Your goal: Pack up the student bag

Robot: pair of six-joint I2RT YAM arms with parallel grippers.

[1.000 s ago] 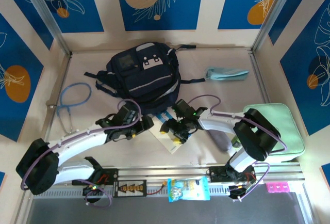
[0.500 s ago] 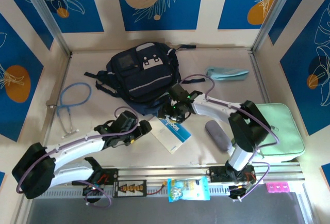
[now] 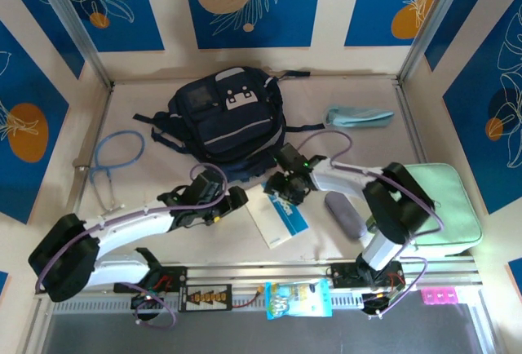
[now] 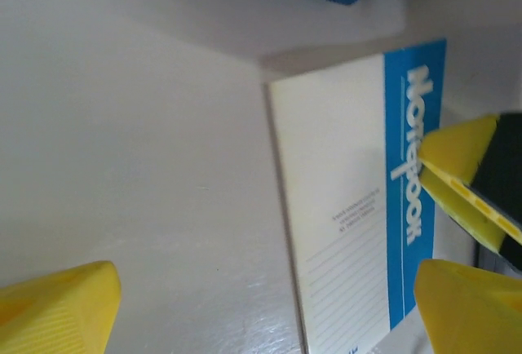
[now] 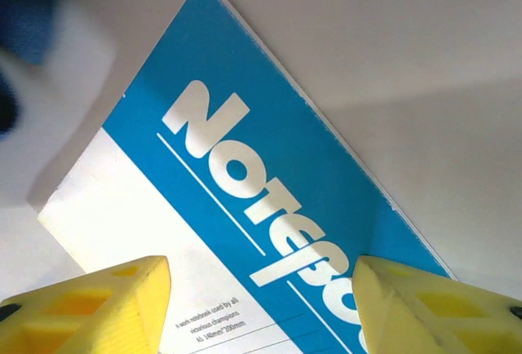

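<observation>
Navy fabric, the student bag (image 3: 228, 121) lies by the middle of the table's (image 3: 367, 146) far edge, its inside hidden, so nothing can be seen packed. The notebook (image 3: 279, 214) lies flat just in front of it; packing looks barely begun. Left gripper (image 3: 234, 200) and right gripper (image 3: 287, 190) hover at the notebook, jaws apart, gripping nothing.

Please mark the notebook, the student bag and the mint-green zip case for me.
notebook (image 3: 276, 222), top view, white part of cover.
student bag (image 3: 231, 128), top view, navy front panel.
mint-green zip case (image 3: 457, 209), top view, uncovered right half.
</observation>
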